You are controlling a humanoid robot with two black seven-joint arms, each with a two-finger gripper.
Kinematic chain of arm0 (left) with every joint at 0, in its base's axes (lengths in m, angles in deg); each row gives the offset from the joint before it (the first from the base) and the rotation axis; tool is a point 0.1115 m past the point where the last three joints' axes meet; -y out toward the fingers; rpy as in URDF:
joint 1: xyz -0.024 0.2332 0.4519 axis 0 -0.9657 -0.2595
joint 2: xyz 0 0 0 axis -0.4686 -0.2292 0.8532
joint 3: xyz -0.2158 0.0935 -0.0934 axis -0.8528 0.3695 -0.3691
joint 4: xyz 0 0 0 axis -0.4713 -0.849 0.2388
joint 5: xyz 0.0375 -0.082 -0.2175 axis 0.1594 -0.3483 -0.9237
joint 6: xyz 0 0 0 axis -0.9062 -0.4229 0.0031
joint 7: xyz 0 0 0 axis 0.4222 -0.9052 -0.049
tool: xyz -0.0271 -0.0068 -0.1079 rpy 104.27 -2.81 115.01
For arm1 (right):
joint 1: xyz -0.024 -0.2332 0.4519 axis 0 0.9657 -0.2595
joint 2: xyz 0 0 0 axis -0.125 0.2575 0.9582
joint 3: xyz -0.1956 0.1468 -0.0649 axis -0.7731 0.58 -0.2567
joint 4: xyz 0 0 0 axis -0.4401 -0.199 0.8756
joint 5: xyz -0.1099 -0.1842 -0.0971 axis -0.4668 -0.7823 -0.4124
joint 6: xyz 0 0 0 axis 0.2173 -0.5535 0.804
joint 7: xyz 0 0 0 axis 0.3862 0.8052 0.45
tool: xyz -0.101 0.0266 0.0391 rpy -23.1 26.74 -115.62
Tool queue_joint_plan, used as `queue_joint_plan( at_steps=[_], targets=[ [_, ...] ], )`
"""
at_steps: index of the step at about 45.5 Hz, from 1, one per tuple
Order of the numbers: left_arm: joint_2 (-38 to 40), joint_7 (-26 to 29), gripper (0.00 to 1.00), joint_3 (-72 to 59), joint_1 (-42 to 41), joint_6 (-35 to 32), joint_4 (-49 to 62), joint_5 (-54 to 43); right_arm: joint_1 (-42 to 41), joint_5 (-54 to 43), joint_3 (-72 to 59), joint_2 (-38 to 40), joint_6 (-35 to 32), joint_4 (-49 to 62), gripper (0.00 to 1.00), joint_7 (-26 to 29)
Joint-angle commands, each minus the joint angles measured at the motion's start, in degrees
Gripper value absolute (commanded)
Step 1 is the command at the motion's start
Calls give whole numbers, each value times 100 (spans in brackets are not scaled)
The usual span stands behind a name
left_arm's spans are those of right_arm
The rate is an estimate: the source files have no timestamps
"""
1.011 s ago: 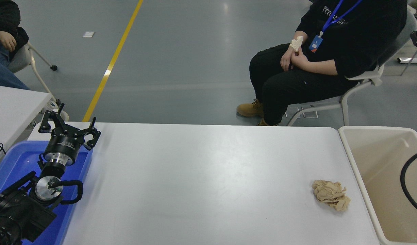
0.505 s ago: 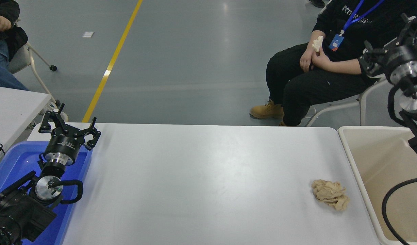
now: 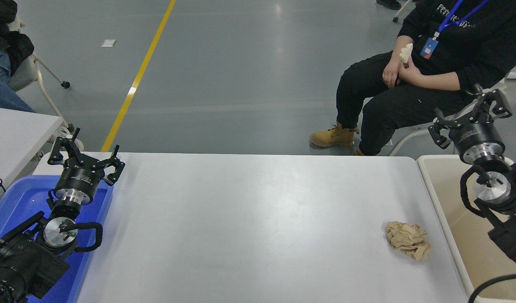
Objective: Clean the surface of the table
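The table surface (image 3: 249, 219) is a large white top. A crumpled tan paper wad (image 3: 408, 240) lies on it near the right edge. My right gripper (image 3: 469, 115) is open and empty, held above the far end of the beige bin (image 3: 460, 235), up and to the right of the wad. My left gripper (image 3: 84, 155) is open and empty, parked at the lower left over a blue tray (image 3: 22, 202).
A person in black sits on a chair beyond the table's far right, holding a small white wad (image 3: 406, 52). Another person sits at the far left. A smaller white table (image 3: 14, 134) stands at the left edge.
My right arm has come into view from the right and moved down and left, now over the bin's far end. The view has shifted slightly. The paper wad and left arm have not moved.
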Motion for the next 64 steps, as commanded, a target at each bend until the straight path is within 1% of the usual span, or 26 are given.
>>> queue_joint_plan(
  at_steps=[1, 32, 35, 40, 54, 59, 64],
  targets=[
    [0, -4, 100, 0, 0, 0, -3, 0, 142, -442, -38, -269, -31, 410, 98, -309],
    [0, -4, 100, 0, 0, 0, -3, 0, -130, -433, -90, -155, -22, 516, 98, -309],
    [0, -4, 100, 0, 0, 0, 6, 0, -148, -424, -256, -32, -31, 586, 98, -309],
    [0, -4, 100, 0, 0, 0, -3, 0, -130, -424, -775, 381, -40, 577, 98, -309],
    [0, -4, 100, 0, 0, 0, -3, 0, -271, -459, -907, 882, -48, 902, 98, -291],
    [0, 5, 100, 0, 0, 0, -3, 0, -358, -670, -1504, 1031, -48, 1061, 98, -300],
    [0, -4, 100, 0, 0, 0, -3, 0, -718, -1188, -2514, 1277, -118, 1078, 98, -318]
  ],
)
